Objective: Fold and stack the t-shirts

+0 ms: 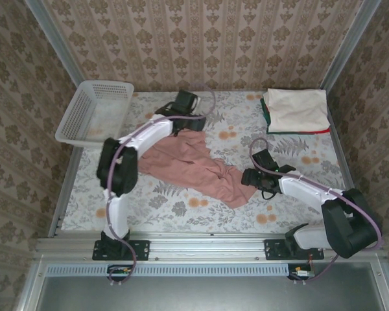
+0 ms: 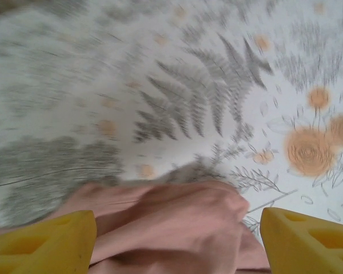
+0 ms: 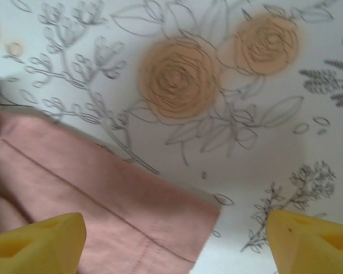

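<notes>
Overhead, the dusty-pink tee (image 1: 191,165) lies crumpled in a slanting band across the middle of the floral tablecloth (image 1: 181,210), unfolded. The left gripper (image 1: 183,103) sits at the tee's far end, near the back wall. The right gripper (image 1: 258,178) sits just beside its near right end. In the far right corner lies the stack of folded tees (image 1: 297,110), cream on top, with green and red edges showing beneath it. A white lattice basket (image 1: 94,113) stands in the far left corner, a small gap from the pink tee. No print or lettering on the cloth can be read from here.

From the left wrist, the yellow fingers (image 2: 43,242) stand wide apart, gripping nothing. A rumpled fold of pink fabric lies between them on the table. The fern pattern beyond is blurred.

From the right wrist, the yellow fingers (image 3: 314,242) also stand wide apart and hold nothing. A stitched hem corner of the pink tee lies flat by the left-hand finger, and orange roses are printed on the cloth beyond it.
</notes>
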Robot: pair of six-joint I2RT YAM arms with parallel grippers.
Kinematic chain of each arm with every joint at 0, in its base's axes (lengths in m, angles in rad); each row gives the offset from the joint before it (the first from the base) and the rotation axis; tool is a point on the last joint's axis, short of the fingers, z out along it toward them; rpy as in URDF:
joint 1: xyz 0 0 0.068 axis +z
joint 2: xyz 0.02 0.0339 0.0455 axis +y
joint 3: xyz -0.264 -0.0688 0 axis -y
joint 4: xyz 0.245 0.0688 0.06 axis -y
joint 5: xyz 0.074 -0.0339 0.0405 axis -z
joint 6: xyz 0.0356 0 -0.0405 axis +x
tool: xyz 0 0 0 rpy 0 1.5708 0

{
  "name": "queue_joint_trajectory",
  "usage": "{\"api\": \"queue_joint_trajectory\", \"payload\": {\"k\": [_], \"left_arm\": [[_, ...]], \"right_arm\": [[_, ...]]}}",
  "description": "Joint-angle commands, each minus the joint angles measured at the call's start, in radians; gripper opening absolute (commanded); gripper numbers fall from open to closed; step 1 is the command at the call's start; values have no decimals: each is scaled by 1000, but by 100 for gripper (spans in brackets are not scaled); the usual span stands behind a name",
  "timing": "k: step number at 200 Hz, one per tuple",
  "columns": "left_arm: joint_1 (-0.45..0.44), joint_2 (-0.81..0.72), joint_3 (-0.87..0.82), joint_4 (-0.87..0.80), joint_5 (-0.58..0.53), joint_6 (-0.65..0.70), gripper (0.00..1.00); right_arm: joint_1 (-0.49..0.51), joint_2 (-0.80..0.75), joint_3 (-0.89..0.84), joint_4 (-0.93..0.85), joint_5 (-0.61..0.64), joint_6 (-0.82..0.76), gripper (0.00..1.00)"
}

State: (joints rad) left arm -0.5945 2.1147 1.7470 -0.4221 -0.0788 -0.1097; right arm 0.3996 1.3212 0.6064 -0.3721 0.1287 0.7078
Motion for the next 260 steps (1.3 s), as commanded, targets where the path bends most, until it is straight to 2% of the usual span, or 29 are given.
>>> {"api": "queue_joint_trajectory", "payload": {"k": [1, 21, 47, 74, 83, 99, 123, 146, 168, 188, 204, 218, 227, 249, 260], "left_arm": [[-8, 96, 137, -140, 25, 103, 76], [-2, 175, 186, -173, 17, 113, 73], [9, 195, 152, -154, 18, 105, 61], [33, 181, 126, -142, 13, 81, 37], [42, 165, 111, -134, 13, 77, 28], [57, 121, 90, -129, 16, 65, 18], [85, 33, 84, -140, 34, 56, 2], [126, -80, 89, -155, 44, 32, 0], [200, -202, 94, -143, 61, -14, 0], [269, -274, 130, -117, 70, -48, 0], [311, -266, 237, -117, 65, -44, 0], [348, -202, 417, -132, 112, -25, 0], [372, -130, 576, -180, 145, -22, 0], [425, 65, 1140, -385, 192, -51, 0], [448, 90, 1286, -425, 205, -69, 0]], "right_arm": [[8, -18, -22, -34, 32, 56, 82], [14, -12, -19, -31, 25, 65, 81], [15, 32, 11, -12, 11, 54, 74], [15, 146, 42, 33, -38, 57, 73], [15, 177, 41, 61, -60, 65, 66], [23, 200, 39, 84, -63, 83, 51], [24, 159, 63, 65, -36, 82, 22], [18, 88, 173, -27, 13, 22, 0], [-6, 36, 320, -99, 41, -56, 0], [-43, 53, 493, -141, 37, -134, 0], [-79, 122, 654, -134, 28, -208, 0], [-116, 203, 838, -144, 6, -273, 0], [-127, 258, 975, -158, 15, -319, 0], [-159, 347, 1245, -210, -1, -355, 0], [-167, 354, 1329, -229, -3, -365, 0]]}}
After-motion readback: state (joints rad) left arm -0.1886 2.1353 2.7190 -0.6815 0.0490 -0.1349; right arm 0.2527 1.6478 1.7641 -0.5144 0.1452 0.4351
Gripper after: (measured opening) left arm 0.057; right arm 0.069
